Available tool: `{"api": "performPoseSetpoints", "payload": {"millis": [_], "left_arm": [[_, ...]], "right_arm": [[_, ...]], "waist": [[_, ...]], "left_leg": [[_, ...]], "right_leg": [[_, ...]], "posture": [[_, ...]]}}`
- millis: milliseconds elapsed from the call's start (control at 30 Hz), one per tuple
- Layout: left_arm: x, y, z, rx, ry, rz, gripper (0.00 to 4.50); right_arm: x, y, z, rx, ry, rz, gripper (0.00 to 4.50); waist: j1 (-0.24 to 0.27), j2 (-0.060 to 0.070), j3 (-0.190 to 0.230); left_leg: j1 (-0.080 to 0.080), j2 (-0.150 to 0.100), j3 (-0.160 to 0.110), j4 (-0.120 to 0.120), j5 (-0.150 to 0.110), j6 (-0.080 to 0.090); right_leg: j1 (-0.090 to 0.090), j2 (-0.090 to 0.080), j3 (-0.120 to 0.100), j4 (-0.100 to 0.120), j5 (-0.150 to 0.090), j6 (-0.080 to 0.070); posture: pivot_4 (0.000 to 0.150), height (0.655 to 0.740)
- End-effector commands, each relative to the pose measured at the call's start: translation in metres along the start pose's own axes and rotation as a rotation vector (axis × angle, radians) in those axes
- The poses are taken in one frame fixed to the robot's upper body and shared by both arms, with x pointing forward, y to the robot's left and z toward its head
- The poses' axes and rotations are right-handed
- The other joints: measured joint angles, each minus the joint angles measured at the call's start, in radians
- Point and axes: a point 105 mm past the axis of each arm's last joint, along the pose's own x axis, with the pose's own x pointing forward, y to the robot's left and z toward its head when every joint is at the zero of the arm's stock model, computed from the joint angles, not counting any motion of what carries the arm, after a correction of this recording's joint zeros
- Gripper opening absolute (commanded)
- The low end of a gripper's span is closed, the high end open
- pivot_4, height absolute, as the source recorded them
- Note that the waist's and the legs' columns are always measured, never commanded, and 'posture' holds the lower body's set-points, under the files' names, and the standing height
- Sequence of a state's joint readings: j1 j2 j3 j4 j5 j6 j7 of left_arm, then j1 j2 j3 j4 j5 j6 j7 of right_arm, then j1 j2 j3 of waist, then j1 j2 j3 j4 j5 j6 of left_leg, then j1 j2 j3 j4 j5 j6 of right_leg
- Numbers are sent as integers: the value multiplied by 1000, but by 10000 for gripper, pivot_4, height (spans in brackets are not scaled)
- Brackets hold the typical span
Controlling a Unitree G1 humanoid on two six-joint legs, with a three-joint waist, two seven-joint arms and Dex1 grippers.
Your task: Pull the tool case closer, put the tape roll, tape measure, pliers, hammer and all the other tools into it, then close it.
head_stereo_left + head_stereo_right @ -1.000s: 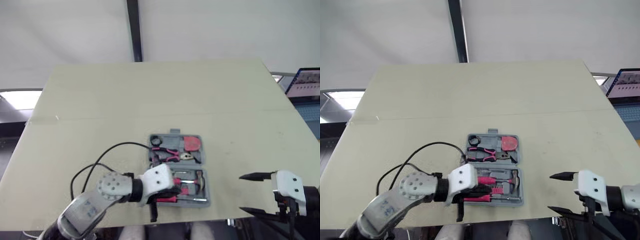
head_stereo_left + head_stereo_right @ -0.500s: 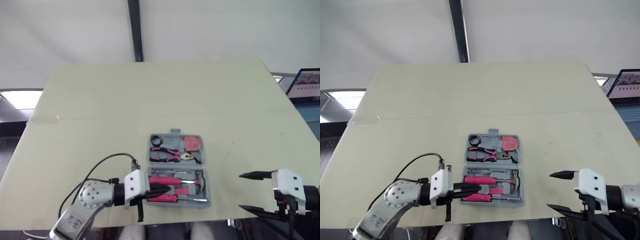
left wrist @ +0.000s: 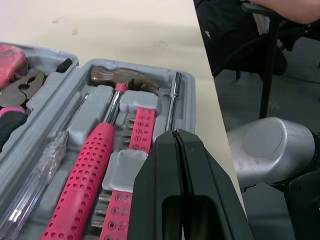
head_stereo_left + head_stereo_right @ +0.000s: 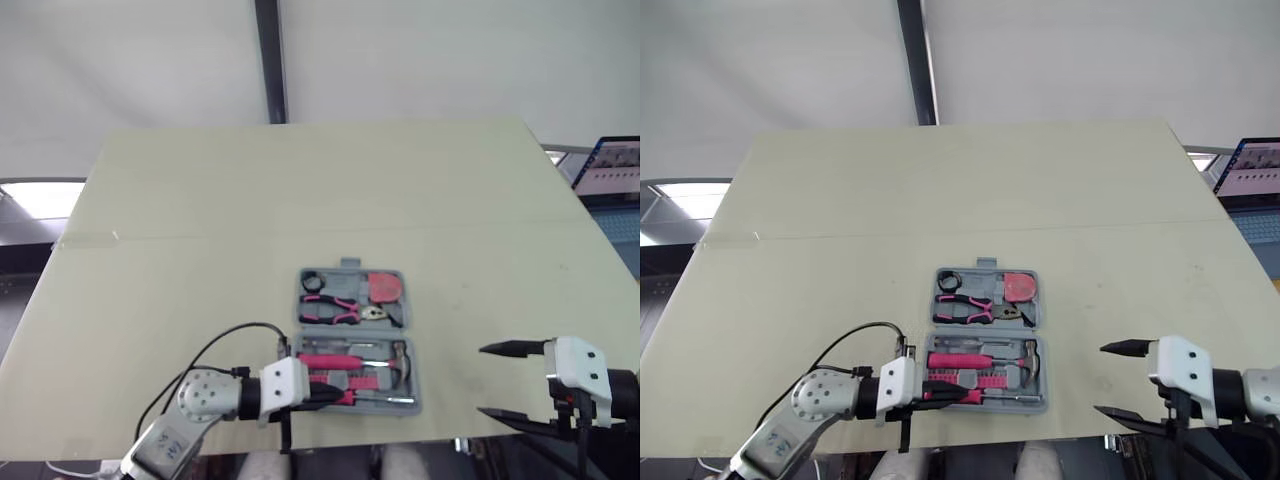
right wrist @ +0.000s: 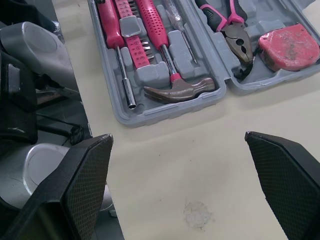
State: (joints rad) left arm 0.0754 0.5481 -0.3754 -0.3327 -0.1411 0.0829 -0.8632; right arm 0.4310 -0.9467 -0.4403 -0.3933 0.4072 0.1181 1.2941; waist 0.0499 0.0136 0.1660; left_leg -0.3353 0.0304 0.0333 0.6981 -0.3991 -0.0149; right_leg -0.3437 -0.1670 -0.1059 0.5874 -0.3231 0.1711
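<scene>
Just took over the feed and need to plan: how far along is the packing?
Done: the case sits at the table's near edge, with hammer, pliers, tape measure and tape roll seated in it. In hand: nothing. The left gripper is shut and empty over the case's near half, and the right gripper hangs open to the side. Left: closing the case, which lies open.

Grey tool case, pink-handled hammer

silver-grey left arm with round joint, looping black cable, white wrist blocks, black tapered fingers.
</scene>
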Motion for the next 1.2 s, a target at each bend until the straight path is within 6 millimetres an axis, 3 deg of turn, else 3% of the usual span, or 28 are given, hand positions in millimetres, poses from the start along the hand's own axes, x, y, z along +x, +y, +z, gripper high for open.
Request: {"api": "performPoseSetpoints", "payload": {"millis": [33,600,733,967,1200], "left_arm": [[3,-2,0,18,-9,-9,579],[1,-10,-28,-23,125,-8,579],[3,-10,-24,-33,95,-7,579],[-1,-7,6,-79,-50,6,579],[-1,4,-4,-62,16,33,579]], "right_arm": [[-5,-3,5,-23,-3,-32,45000],[-5,-4,4,-24,2,-37,45000],[-6,-3,4,-22,3,-37,45000],[-6,-2,3,-18,2,-36,45000],[-4,-3,4,-23,-2,-34,45000]], "waist": [[0,0,0],[0,0,0],[0,0,0],[1,0,0],[0,0,0]], "left_leg": [[0,0,0,0,0,0],[0,0,0,0,0,0],[0,0,0,0,0,0],[0,0,0,0,0,0],[0,0,0,0,0,0]], "right_leg": [[0,0,0,0,0,0],[0,0,0,0,0,0],[0,0,0,0,0,0],[0,0,0,0,0,0],[0,0,0,0,0,0]], "posture": [[1500,7400],[1500,7400],[1500,7400],[1500,7400],[1500,7400]]}}
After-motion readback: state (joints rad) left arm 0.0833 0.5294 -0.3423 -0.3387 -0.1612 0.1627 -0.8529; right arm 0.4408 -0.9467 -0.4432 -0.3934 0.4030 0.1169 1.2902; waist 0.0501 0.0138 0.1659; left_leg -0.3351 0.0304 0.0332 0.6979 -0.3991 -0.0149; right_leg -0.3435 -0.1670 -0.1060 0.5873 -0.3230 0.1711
